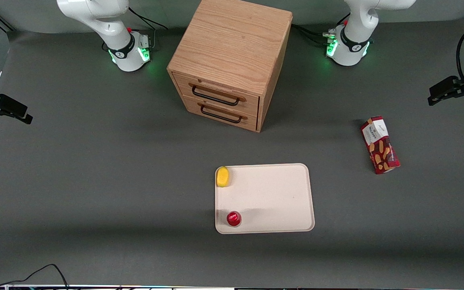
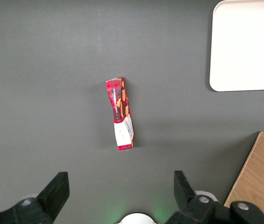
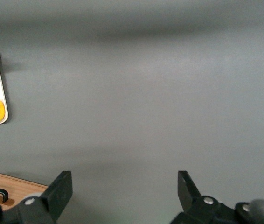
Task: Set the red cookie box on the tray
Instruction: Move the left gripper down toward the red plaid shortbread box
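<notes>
Pincer (image 2: 121, 193) is held high above the worktop (image 1: 95, 181) toward the working arm's end, fingers (image 2: 57, 189) spread wide, nothing gripped.

Containers:
- Tray (image 1: 272, 197), cream-white, lies flat on the worktop, nearer to the front camera than the wooden drawer cabinet (image 1: 230, 60). Two items are seen in it, both along the short edge toward the parked arm's end: a yellow lemon-like fruit (image 1: 223, 176) in the corner closer to the cabinet, and a small round red-topped can (image 1: 234, 218) upright in the corner closer to the front camera. The remaining tray surface is bare.
- Cabinet: two drawers, both shut, black handles (image 1: 216, 96). Contents cannot be told.

Red cookie box (image 1: 380, 145) lies flat on the worktop, well apart from the tray, toward the working arm's end. White label end points toward the arm bases, cookie-picture end toward the front camera, slightly skewed. In the left wrist view the box (image 2: 120, 114) is seen below the pincer, lined up roughly between the spread fingers, not touched. A tray corner (image 2: 244, 46) and a cabinet corner (image 2: 258, 182) are also caught in that view.
</notes>
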Robot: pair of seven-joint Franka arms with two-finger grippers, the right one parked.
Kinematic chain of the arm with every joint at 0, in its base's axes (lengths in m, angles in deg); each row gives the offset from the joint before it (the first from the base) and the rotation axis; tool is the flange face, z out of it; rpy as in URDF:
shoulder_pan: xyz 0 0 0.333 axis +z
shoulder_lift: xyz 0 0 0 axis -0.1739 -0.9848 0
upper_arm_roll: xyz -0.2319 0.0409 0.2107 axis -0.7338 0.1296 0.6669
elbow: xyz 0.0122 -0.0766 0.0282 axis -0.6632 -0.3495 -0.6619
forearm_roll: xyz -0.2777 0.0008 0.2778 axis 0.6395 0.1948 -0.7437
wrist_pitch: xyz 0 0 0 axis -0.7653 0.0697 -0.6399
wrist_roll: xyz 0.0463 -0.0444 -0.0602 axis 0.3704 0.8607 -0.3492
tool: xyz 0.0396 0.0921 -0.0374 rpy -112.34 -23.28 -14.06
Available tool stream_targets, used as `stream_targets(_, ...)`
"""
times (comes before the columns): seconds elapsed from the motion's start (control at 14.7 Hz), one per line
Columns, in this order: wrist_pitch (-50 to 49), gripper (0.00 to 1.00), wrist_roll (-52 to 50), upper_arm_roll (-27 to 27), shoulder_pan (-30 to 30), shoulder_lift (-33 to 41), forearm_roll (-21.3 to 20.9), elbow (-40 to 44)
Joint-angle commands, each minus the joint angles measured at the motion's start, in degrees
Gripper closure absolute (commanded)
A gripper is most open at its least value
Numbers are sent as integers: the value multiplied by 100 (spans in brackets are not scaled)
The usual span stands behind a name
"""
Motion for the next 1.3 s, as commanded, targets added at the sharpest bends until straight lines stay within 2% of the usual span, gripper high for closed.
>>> stream_targets(0.0,-148,0,-86,-242,168,-49,-108,150)
stream_targets(0.41,-366,0,-77,-251,150,-84,-116,221)
stream_targets(0.55,-333,0,-86,-260,150,-23,-116,-6)
stream_targets(0.75,280,0,-94,-242,168,485,-116,-1032)
stream_targets(0.95,1378,0,-86,-120,194,1066,-116,-2403)
stream_targets(1.23,2872,0,-60,135,212,1305,-116,-3864)
